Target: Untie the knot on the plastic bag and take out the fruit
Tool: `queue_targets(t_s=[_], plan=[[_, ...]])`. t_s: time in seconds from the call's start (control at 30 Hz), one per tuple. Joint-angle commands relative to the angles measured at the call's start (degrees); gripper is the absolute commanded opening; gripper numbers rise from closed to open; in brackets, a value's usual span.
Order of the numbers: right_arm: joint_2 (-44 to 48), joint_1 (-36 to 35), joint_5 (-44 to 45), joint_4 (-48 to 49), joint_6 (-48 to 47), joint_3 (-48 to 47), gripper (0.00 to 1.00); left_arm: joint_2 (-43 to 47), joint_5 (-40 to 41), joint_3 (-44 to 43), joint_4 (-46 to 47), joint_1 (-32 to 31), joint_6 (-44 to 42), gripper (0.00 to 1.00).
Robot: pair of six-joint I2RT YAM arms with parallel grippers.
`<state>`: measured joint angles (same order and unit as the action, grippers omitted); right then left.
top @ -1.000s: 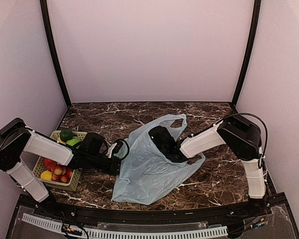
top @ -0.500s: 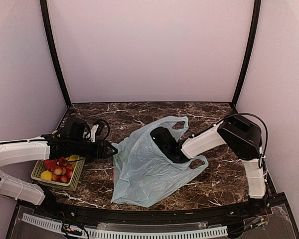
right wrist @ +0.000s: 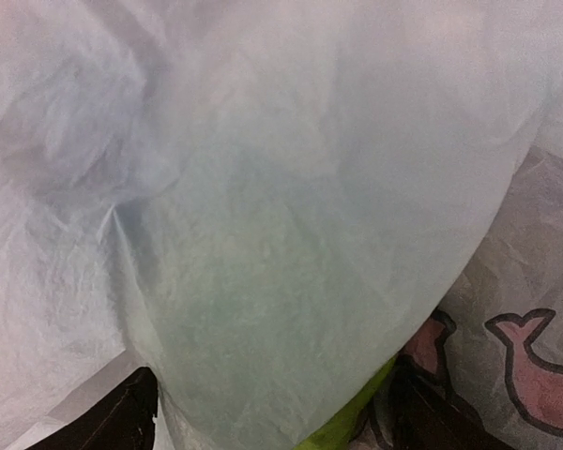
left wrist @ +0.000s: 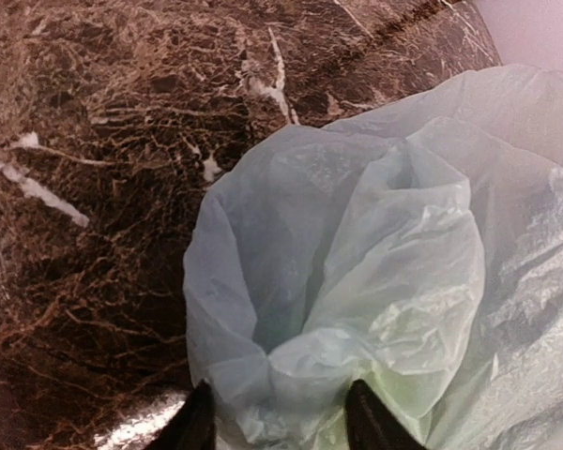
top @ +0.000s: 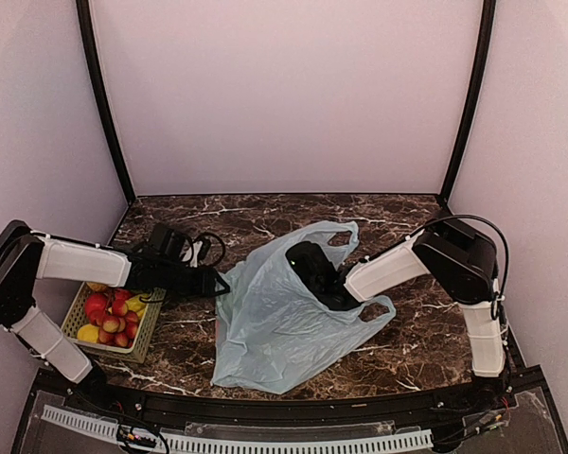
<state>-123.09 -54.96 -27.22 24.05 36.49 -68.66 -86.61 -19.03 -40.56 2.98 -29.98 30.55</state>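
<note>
The pale blue-green plastic bag (top: 275,326) lies crumpled mid-table, its two loop handles (top: 336,230) apart; no knot shows. My left gripper (top: 216,282) is at the bag's left edge. In the left wrist view a bunch of bag plastic (left wrist: 291,366) sits loose between its fingertips (left wrist: 199,427). My right gripper (top: 314,272) is inside the bag's mouth. In the right wrist view its jaws stand wide on either side of a plastic-covered bulge, with a strip of bright green fruit (right wrist: 352,420) showing at the bottom. The small red-orange fruits are in the basket.
A woven basket (top: 104,348) at the left edge holds red apples (top: 109,317) and yellow fruit (top: 87,333). Dark marble table (top: 407,350) with pale walls behind. A pink whale print (right wrist: 535,361) shows on the bag's inner wall.
My left arm swung and re-posed while its gripper stayed at the bag's left edge. The bag still lies crumpled on the table. The right gripper shifted slightly inside the bag.
</note>
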Motion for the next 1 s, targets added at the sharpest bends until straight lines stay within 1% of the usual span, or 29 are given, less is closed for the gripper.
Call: queue_targets(t_s=[0.0,0.13,0.23,0.4,0.7,0.77,0.87,0.97], plan=[[1.5,0.5,-0.5,0.4,-0.2,-0.5,0.83,-1.6,-3.2,-0.4,4.3,0.2,1.3,0.36],[0.3,0.5,-1.4,0.5,0.0,-1.8,0.83,-2.4,-5.4,2.7,8.9,-0.1,4.3,0.22],[-0.4,0.5,-1.9,0.6,0.0,-2.6,0.85,-3.2,-5.7,4.5,11.9,-1.0,6.0,0.17],[-1.6,0.5,-2.2,0.3,-0.2,-3.9,0.87,-4.8,-5.9,4.5,14.0,-2.7,7.3,0.14],[-4.1,0.5,-2.5,0.4,0.2,-5.1,0.87,-6.0,-5.8,4.3,16.2,-5.1,9.1,0.09],[-4.2,0.5,-2.3,0.2,0.4,-5.3,0.84,-5.9,-5.9,4.3,16.3,-5.4,9.4,0.08],[-3.3,0.5,-1.5,0.7,0.6,-4.0,0.7,-4.4,-4.4,4.5,14.8,-5.4,8.5,0.04],[-1.8,0.6,-0.7,1.5,0.8,-2.2,0.59,-2.9,-1.9,4.1,12.6,-5.3,7.1,0.01]])
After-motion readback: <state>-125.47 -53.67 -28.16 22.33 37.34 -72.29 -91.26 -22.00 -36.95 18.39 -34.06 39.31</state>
